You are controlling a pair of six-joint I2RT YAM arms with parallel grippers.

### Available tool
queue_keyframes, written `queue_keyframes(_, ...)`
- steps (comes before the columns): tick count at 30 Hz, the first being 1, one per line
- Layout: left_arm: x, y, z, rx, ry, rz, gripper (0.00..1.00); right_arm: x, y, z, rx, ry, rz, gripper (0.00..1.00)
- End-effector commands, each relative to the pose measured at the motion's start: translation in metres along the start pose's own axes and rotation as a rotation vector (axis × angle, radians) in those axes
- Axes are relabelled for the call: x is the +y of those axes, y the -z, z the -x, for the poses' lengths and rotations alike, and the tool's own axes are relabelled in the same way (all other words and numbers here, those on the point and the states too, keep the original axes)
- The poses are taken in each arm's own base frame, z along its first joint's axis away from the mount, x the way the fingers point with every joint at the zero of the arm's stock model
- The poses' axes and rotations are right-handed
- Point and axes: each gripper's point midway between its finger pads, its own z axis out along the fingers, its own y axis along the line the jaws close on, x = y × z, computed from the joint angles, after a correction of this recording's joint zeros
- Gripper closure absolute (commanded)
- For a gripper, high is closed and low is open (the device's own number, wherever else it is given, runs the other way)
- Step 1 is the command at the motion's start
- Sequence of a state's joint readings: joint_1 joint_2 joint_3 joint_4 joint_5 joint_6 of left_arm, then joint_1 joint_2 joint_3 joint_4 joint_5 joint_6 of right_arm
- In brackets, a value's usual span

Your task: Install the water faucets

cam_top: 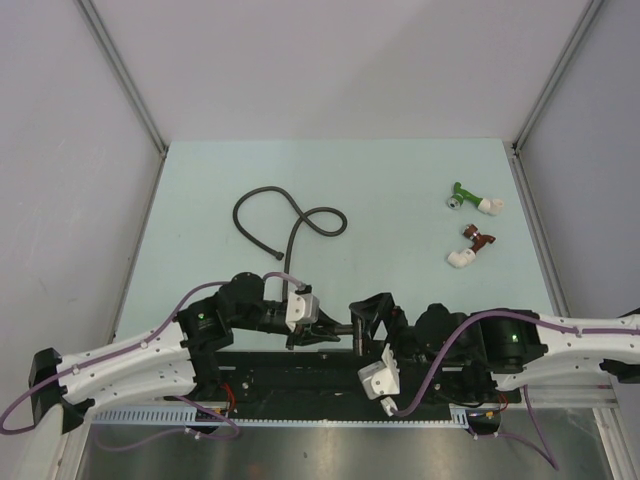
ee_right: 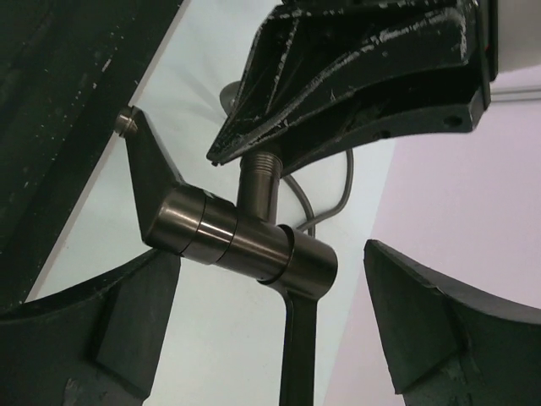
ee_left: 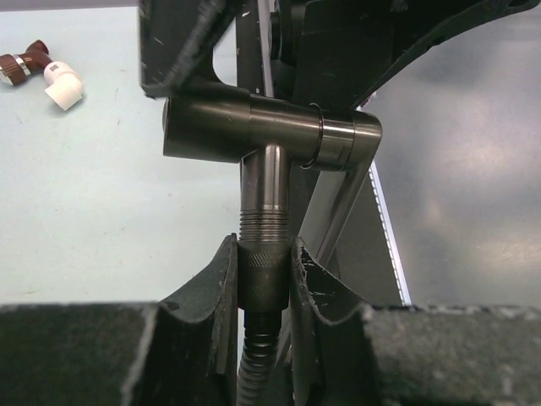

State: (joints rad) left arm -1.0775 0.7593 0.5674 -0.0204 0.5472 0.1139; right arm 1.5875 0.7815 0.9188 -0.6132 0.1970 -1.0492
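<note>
Metal hose nut (ee_left: 262,283), prob., in L gripper (ee_left: 262,258)

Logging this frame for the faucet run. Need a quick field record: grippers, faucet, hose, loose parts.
left gripper: shut on hose nut
right gripper: open, fingers either side of the T body; contact cannot be told
faucet: between the two grippers, stem meets the nut, some thread showing above it
hose: runs down from the nut; the rest lies coiled on the table
green fitting: loose, far right
dark-red fitting: loose, just nearer than the green one
</note>
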Motion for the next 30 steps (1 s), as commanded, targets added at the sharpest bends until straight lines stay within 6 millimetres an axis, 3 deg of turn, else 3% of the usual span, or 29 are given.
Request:
queue_keyframes(1, -0.002, 0.004, 0.058, -0.143, -0.167, -0.038, 1.0, -0.016, 0.001, 0.025, -0.09, -0.004, -0.025, 0.09)
queue_keyframes(6, -0.002, 0.005, 0.06, -0.152, -0.174, -0.034, 1.0, -0.004, -0.006, 0.029, -0.107, -0.031, 0.035, 0.19)
queue_keyframes(8, -0.002, 0.006, 0.061, -0.155, -0.177, -0.031, 1.0, 0.002, -0.009, 0.03, -0.109, -0.04, 0.059, 0.27)
queue_keyframes(11, -0.002, 0.008, 0.062, -0.161, -0.179, -0.021, 1.0, 0.005, -0.009, 0.033, -0.129, -0.083, 0.079, 0.46)
queue_keyframes(12, -0.001, 0.008, 0.063, -0.163, -0.18, -0.018, 1.0, 0.005, -0.009, 0.034, -0.138, -0.097, 0.079, 0.58)
queue_keyframes(14, 0.0, 0.009, 0.064, -0.168, -0.183, -0.006, 1.0, 0.007, -0.008, 0.037, -0.156, -0.139, 0.087, 0.68)
queue_keyframes(15, 0.001, 0.009, 0.063, -0.168, -0.185, -0.005, 1.0, 0.008, -0.008, 0.039, -0.175, -0.158, 0.099, 0.8)
queue_keyframes(18, 0.002, 0.011, 0.066, -0.186, -0.197, 0.014, 1.0, 0.007, -0.007, 0.039, -0.197, -0.227, 0.11, 1.0)
queue_keyframes(25, 0.005, 0.017, 0.071, -0.226, -0.213, 0.05, 1.0, -0.006, -0.005, 0.039, -0.255, -0.451, 0.089, 1.0)
queue_keyframes(30, 0.009, 0.019, 0.074, -0.251, -0.218, 0.087, 1.0, -0.028, -0.009, 0.032, -0.253, -0.659, 0.003, 1.0)
